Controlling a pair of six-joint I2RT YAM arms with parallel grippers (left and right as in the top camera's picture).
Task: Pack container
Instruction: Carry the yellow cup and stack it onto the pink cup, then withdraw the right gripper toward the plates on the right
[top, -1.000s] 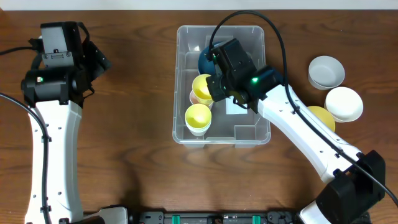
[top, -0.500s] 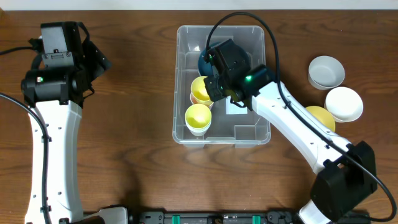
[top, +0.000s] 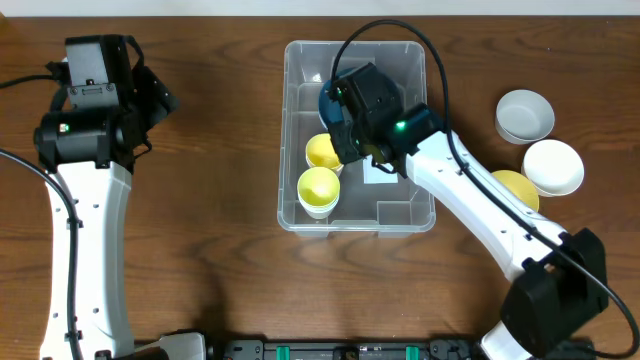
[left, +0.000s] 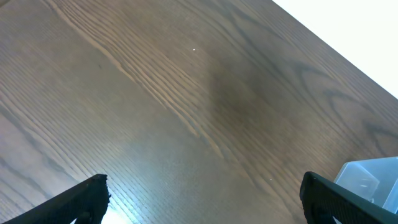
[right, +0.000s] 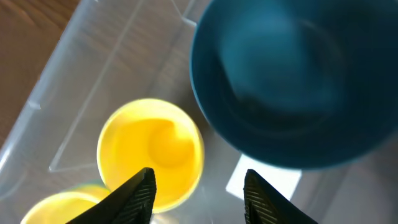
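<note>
While the right gripper (right: 198, 190) hangs with jaws spread and empty over a yellow cup (right: 149, 146) beside a dark blue bowl (right: 292, 81) inside the clear container (top: 296, 70) mid-table (left: 186, 93), the left gripper (left: 202, 196) stands wide apart, well left of it.

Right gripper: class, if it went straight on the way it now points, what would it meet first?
Most likely the rim of the yellow cup, just below the right gripper. A little to one side, it would meet the container floor instead. Depth is unclear.
</note>
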